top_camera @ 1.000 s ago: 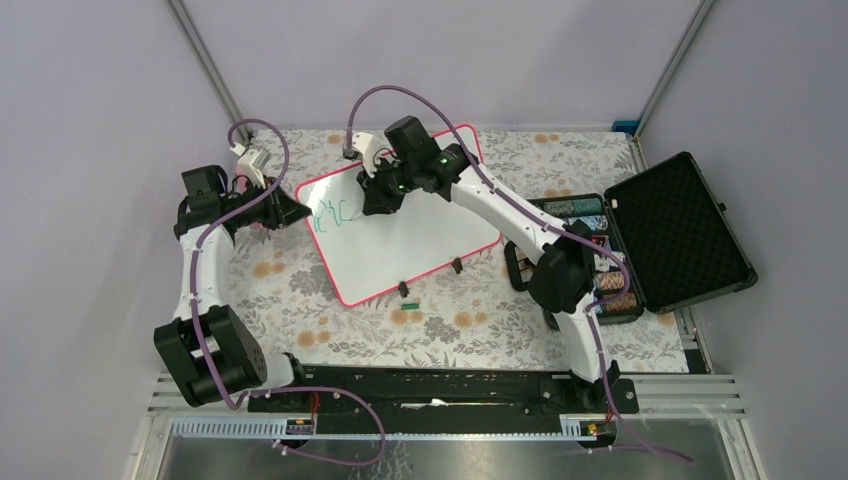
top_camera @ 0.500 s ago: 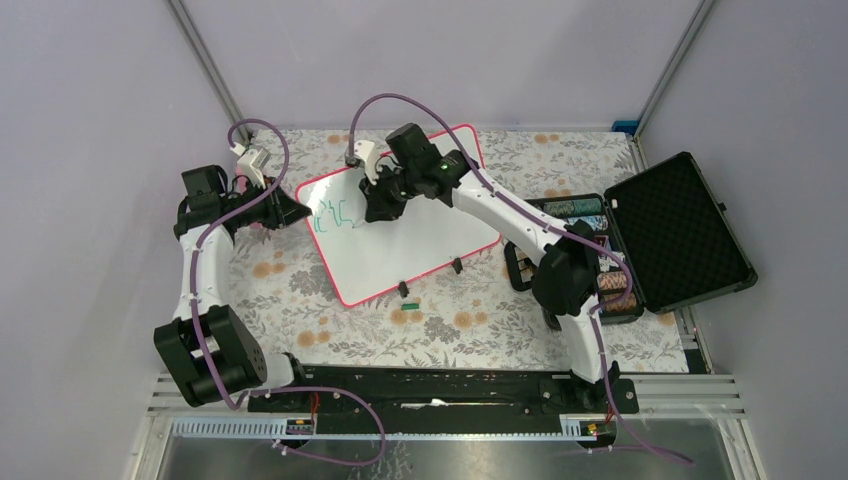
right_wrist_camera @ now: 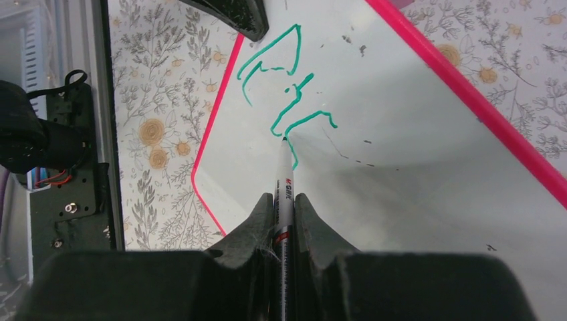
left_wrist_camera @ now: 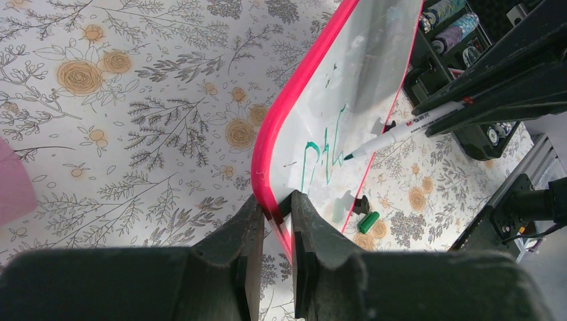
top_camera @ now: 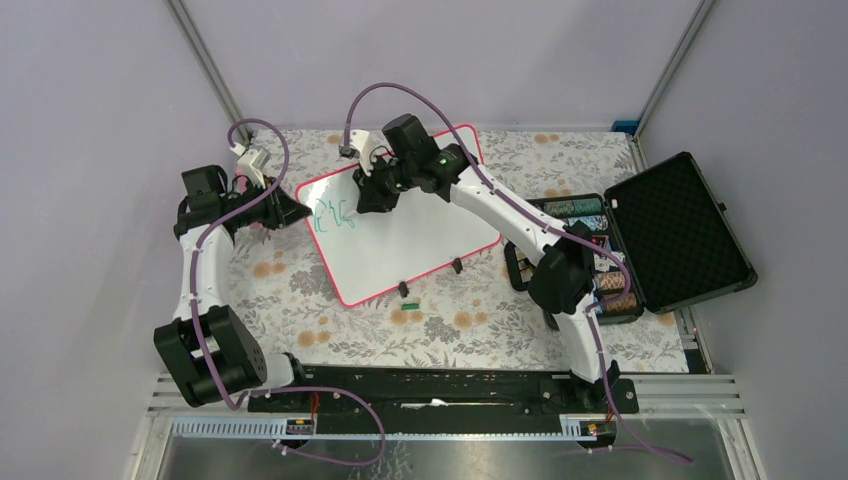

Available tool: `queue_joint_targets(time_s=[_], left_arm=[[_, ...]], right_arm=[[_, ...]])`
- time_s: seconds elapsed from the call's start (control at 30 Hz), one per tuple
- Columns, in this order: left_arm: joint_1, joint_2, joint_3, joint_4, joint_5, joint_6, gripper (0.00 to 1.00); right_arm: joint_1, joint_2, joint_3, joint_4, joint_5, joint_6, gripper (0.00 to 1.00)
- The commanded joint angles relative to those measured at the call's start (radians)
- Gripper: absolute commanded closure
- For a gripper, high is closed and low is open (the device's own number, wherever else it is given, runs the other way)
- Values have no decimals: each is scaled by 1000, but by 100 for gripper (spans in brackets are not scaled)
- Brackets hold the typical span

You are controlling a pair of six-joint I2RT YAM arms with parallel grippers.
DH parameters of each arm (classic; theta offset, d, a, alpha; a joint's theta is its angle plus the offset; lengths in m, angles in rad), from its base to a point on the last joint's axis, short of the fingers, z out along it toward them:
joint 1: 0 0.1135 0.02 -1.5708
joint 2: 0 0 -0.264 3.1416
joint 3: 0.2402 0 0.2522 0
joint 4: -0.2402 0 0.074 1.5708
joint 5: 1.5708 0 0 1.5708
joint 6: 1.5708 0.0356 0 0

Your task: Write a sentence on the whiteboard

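A large glossy white whiteboard with a thin pink-red frame is held tilted and skewed over the flower-patterned worktop, towards its far middle. The left fingers are pinched shut on its frame at the left edge. The right fingers are clamped round a slim white marker pen, whose tip rests on the board at the end of the green-teal scrawled sentence, only a few letters long so far.

I'd judge the board thin, stiff and light enough to shift under the pen's push, so the rim is the right place to hold it. The fresh ink would likely smear if anything brushed it.

Off to the right, well apart, a black foam-lined case stands open, with rows of small coloured rolls in its tray. A small green pen cap lies on the cloth just beside the board's near edge. Two small black bits sit at that edge; I cannot tell what they are. The writing begins close beside the left fingers, and the bare white surface to its right looks unobstructed.
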Motion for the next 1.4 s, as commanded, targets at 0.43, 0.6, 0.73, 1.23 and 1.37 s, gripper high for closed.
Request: queue_joint_targets(time_s=[0.43,0.6,0.73,1.23,1.37], left_arm=[[-17,-30,-1,13,35,40,100],[-17,-29,1,12,36,40,100],[-17,-30,1,12,34,40,100],[-18,-27,4,12,36,39,100],[-17,-26,4,12,38,39,100]], right_arm=[[-41,-119,-97,48,0,-11,100],[-40,-92,-59,53,43,-7,100],[-41,-73,-36,54,56,-1,100],[-71,-98,-85,51,109,-30,100],[-84,-110,-106,50,111,-37,100]])
